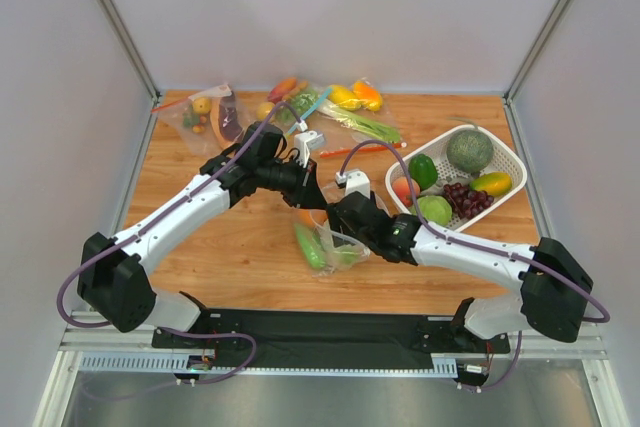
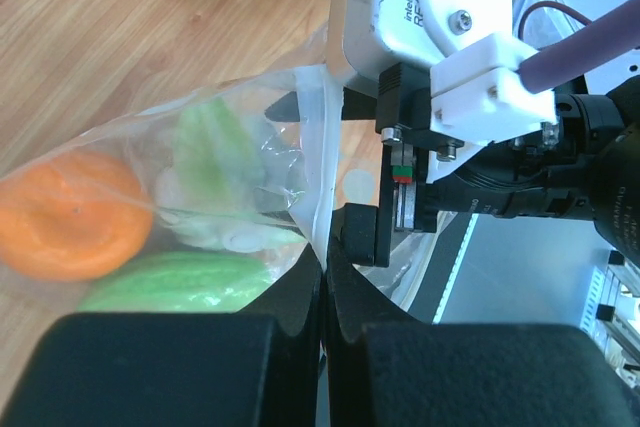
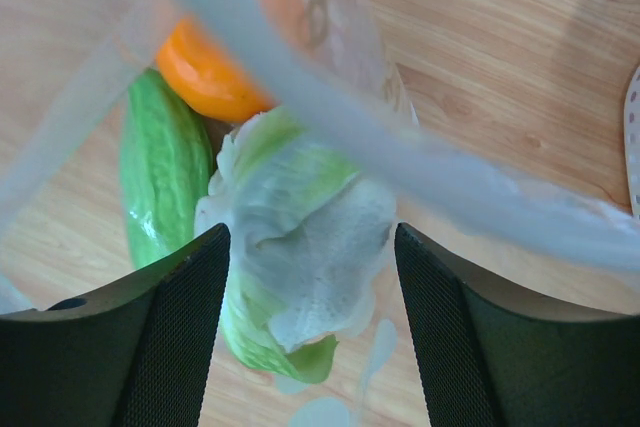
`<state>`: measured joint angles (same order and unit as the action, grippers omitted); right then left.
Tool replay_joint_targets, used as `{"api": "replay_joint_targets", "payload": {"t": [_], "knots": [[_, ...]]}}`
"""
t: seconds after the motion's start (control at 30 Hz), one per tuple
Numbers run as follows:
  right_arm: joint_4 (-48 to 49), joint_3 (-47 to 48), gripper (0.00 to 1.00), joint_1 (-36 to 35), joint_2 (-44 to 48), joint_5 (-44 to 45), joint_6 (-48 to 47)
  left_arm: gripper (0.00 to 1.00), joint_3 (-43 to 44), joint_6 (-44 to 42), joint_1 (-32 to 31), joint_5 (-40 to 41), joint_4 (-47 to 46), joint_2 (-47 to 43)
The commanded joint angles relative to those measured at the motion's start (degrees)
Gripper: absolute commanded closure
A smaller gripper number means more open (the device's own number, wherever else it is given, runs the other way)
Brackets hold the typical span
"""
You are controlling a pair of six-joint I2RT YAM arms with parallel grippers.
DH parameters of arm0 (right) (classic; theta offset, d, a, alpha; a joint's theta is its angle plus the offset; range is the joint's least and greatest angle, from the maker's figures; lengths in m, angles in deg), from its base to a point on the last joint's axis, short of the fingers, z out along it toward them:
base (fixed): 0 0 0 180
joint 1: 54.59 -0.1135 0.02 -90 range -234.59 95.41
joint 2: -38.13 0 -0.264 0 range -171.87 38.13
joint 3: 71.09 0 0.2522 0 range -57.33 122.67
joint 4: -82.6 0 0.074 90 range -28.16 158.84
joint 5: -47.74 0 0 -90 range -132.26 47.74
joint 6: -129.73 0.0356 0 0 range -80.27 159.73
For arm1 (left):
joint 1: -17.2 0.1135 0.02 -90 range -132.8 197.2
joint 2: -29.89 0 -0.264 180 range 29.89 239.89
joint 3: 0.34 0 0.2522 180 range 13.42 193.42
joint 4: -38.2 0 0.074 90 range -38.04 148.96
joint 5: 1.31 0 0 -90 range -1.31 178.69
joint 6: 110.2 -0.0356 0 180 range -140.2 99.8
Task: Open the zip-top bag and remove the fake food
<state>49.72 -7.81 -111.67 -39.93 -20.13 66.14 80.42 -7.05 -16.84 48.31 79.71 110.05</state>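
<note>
Left wrist view showed the left gripper (image 2: 325, 282) pressed together on the whitish zip strip at the mouth of the bag (image 2: 315, 137). Inside the bag sat the orange (image 2: 70, 232), the cauliflower (image 2: 215, 147) and the green piece (image 2: 175, 282), crowded together. The right gripper (image 3: 308, 237) had its fingers apart just above the cauliflower and gripped nothing, with the bag's rim crossing in front of it. From the top, the bag lay mid-table (image 1: 220, 247) between both wrists, with a white basket (image 1: 505, 154) to its right.
</note>
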Motion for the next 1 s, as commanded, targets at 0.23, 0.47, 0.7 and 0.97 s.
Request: {"api": "replay_joint_targets", "payload": {"t": [0.23,0.47,0.7,0.97], "knots": [[-1.46,-1.35,0.3,-0.05,-0.86,3.89,1.89,1.0,-0.29,0.56,-0.32,-1.72,-0.94,-0.09],[4.17,-3.64,0.29,0.04,-3.59,-0.5,2.94,1.0,-0.29,0.48,-0.5,-1.81,-1.03,0.0],[6.63,-5.04,0.42,0.48,-4.2,-3.14,3.56,1.0,-0.21,0.48,-0.59,-1.81,-0.85,-0.09],[5.32,-5.13,1.0,0.48,-0.79,-2.45,3.21,1.0,0.06,0.21,-0.67,-0.84,-0.33,0.43]]}}
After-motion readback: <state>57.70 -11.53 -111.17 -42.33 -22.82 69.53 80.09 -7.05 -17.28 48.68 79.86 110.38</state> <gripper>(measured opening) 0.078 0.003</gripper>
